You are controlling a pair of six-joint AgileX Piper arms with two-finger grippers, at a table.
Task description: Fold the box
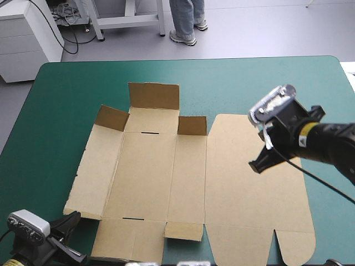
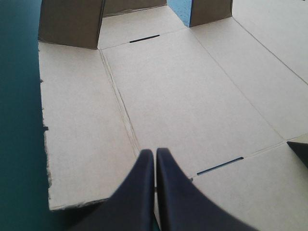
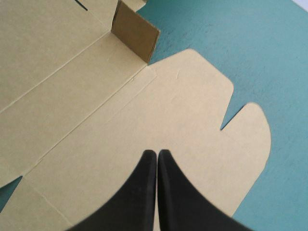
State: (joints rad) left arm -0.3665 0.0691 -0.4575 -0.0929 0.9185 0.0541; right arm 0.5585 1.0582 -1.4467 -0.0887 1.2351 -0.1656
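Box (image 1: 188,172) mostly flat, middle of bench (image 1: 72,94); only far flaps (image 1: 154,95) raised, walls (image 1: 97,169) not yet up: task barely begun. Left gripper (image 1: 69,223) at box's near-left corner, right gripper (image 1: 259,165) over lid panel (image 1: 249,188); both fingers closed, empty.

The flat brown cardboard box (image 1: 150,172) lies centred on the teal-green table cover (image 1: 66,100); left gripper (image 1: 71,220) at its near-left corner, right gripper (image 1: 258,165) above its right panel.
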